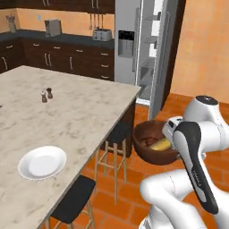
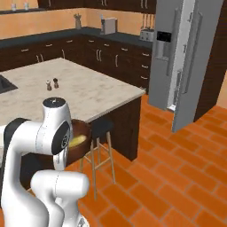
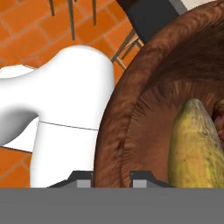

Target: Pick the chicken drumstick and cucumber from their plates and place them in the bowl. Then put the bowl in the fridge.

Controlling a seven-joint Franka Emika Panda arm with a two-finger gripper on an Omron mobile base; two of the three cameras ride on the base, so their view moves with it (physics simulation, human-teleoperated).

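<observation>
Brown bowl (image 3: 131, 109) rim between fingers (image 3: 81, 177), cucumber (image 3: 194, 144) inside

Kitchen: fridge (image 1: 134, 40), dark cabinets (image 1: 67, 56), island counter (image 1: 67, 116).

Open tiled floor (image 2: 177, 177) toward fridge (image 1: 150, 49); stools (image 1: 117, 134) and island (image 1: 89, 112) alongside.

A dark brown wooden bowl (image 1: 152, 144) with a streaked grain holds a yellow-green cucumber (image 3: 195, 146) edged in darker green. Left of the bowl, a plain white plate (image 1: 42, 162) sits on a mottled beige bench (image 1: 76, 112). The floor (image 2: 177, 177) is orange brick-patterned tile.
</observation>
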